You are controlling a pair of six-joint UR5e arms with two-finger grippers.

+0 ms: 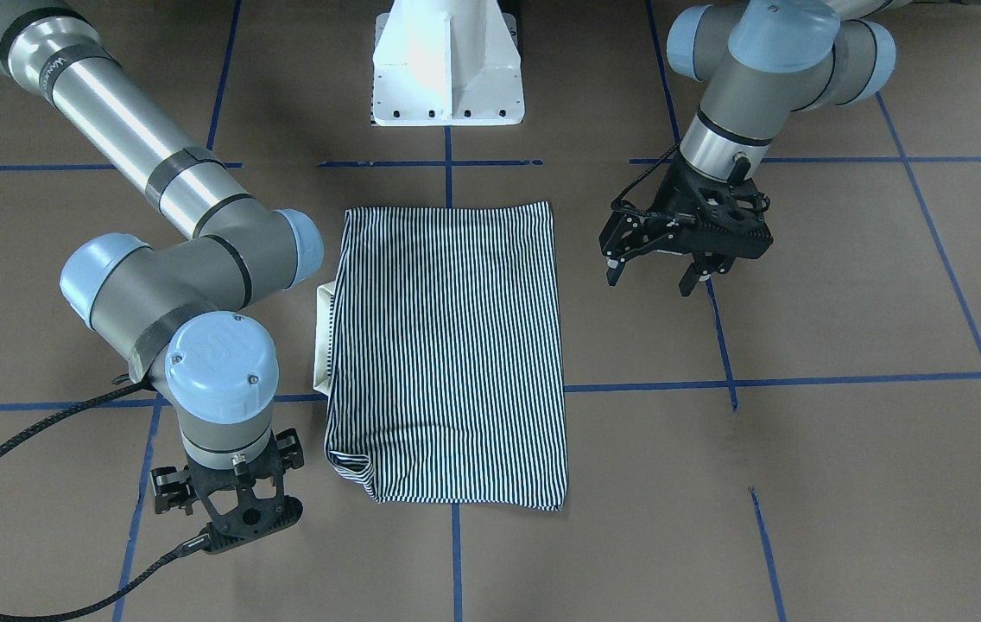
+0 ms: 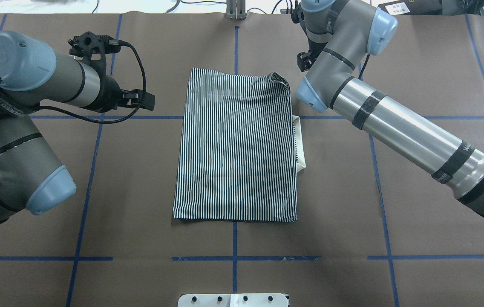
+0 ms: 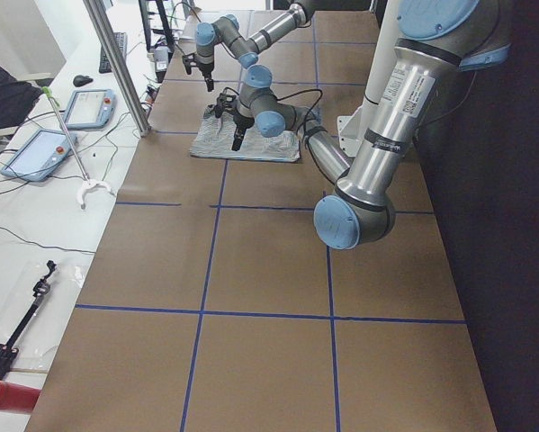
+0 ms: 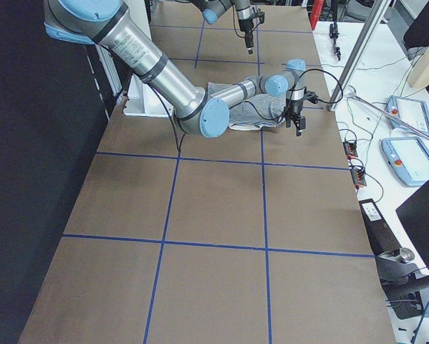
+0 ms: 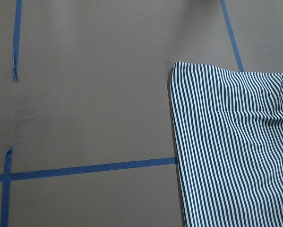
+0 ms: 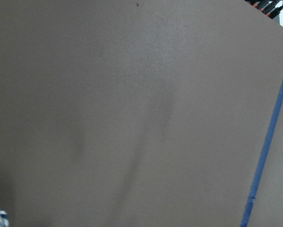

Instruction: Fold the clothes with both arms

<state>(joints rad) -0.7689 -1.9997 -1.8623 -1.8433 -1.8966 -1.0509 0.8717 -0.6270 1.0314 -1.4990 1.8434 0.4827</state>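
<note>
**Folded shirt with both hands clear of it.** One striped polo shirt [image 1: 447, 345] lies folded into a rectangle at the centre of the table [image 1: 844, 285]. Its cream collar [image 2: 301, 145] protrudes on the robot's right. The front-facing view alone shows the left hand [image 1: 653, 276], fingers apart, just beside the shirt. Whether the right hand [image 1: 242, 517] is parted or closed cannot be told. Blue tape lines grid the brown surface. The side view adds a white bench [image 3: 35, 225].

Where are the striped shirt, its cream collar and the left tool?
striped shirt [image 2: 235, 145]: overhead view, middle of the folded top layer.
cream collar [image 2: 301, 147]: overhead view, strip sticking out from the shirt's edge.
left tool [image 1: 653, 275]: front-facing view, midway between its fingertips.
</note>
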